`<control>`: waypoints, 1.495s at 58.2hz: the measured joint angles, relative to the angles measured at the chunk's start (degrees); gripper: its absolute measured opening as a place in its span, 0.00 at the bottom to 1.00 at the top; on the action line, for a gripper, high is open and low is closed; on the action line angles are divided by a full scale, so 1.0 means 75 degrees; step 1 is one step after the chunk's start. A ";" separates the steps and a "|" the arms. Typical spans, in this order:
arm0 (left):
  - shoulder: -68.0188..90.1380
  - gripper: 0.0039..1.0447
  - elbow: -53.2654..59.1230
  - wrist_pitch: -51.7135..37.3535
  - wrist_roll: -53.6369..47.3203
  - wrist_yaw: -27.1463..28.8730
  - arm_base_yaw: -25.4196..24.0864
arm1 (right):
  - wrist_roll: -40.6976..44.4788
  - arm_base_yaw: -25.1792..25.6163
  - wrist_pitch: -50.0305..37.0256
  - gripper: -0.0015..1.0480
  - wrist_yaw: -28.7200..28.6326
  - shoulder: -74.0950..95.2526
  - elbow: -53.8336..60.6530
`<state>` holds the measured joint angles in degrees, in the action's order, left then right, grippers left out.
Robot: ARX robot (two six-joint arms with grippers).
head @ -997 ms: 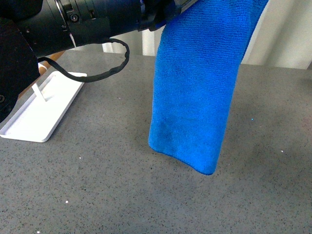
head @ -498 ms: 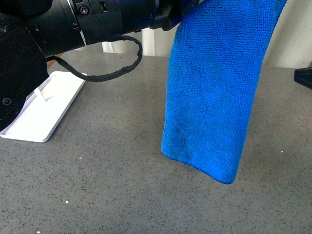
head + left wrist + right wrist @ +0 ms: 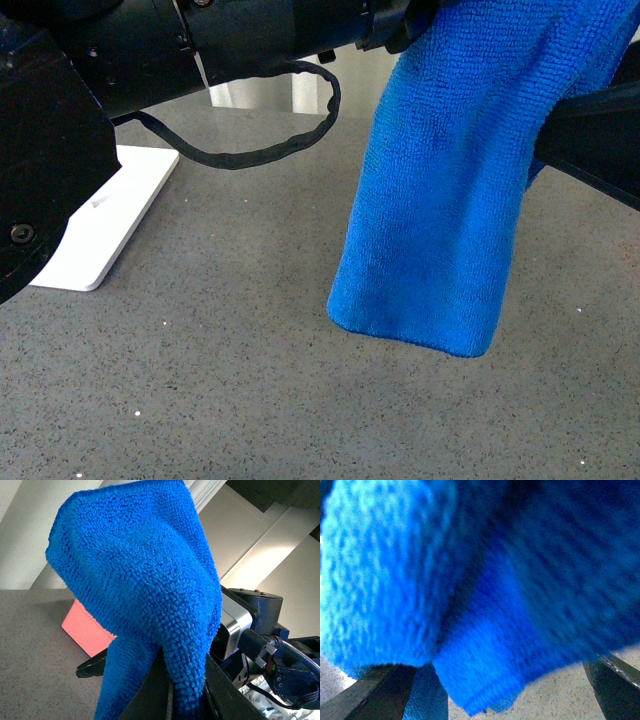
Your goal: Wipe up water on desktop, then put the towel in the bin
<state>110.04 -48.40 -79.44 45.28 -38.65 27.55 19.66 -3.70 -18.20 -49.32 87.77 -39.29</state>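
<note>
Towel (image 3: pixel 440 200): hangs lengthwise down the centre-right of the front view, top end in the upper right corner, lower hem low over the speckled surface (image 3: pixel 230 400); cannot tell whether the hem touches. Pinched near its top by the left end effector (image 3: pixel 187 705), jaws pressed together on a fold of cloth at the bottom of the left wrist view.

Against half a second ago: top of the cloth further right; left arm (image 3: pixel 150 50) reaching further across the top of the frame, covering more of the white tray (image 3: pixel 105 225) at the left. Right end effector (image 3: pixel 590 140), then only a dark tip at the right edge, now large against the cloth's right side. Jaws spread wide, dark fingers (image 3: pixel 375 690) at the lower corners of the right wrist view, blue cloth filling the space between.
</note>
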 joint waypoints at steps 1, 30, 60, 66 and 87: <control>0.0000 0.05 0.0000 0.0000 0.0017 0.0006 0.0000 | 0.0000 -0.0023 -0.0009 0.93 0.0009 0.0012 -0.0017; 0.0041 0.05 0.0000 -0.0032 0.0210 0.0329 -0.0009 | -0.0306 -0.0667 -0.0533 0.69 0.0478 0.0498 -0.0402; 0.0041 0.05 0.0000 -0.0047 0.0245 0.0420 -0.0009 | -0.0472 -0.0790 -0.0708 0.07 0.0629 0.0501 -0.0414; 0.0041 0.05 0.0000 -0.0047 0.0268 0.0420 -0.0009 | -0.0466 -0.0746 -0.0708 0.03 0.0679 0.0498 -0.0414; 0.0055 0.05 0.0006 0.0047 0.0388 0.0431 -0.0117 | -0.0466 -0.0539 -0.0711 0.03 0.1084 0.0469 -0.0414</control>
<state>110.45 -48.36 -79.09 48.18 -35.42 26.68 16.16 -7.75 -23.53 -41.19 91.29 -42.39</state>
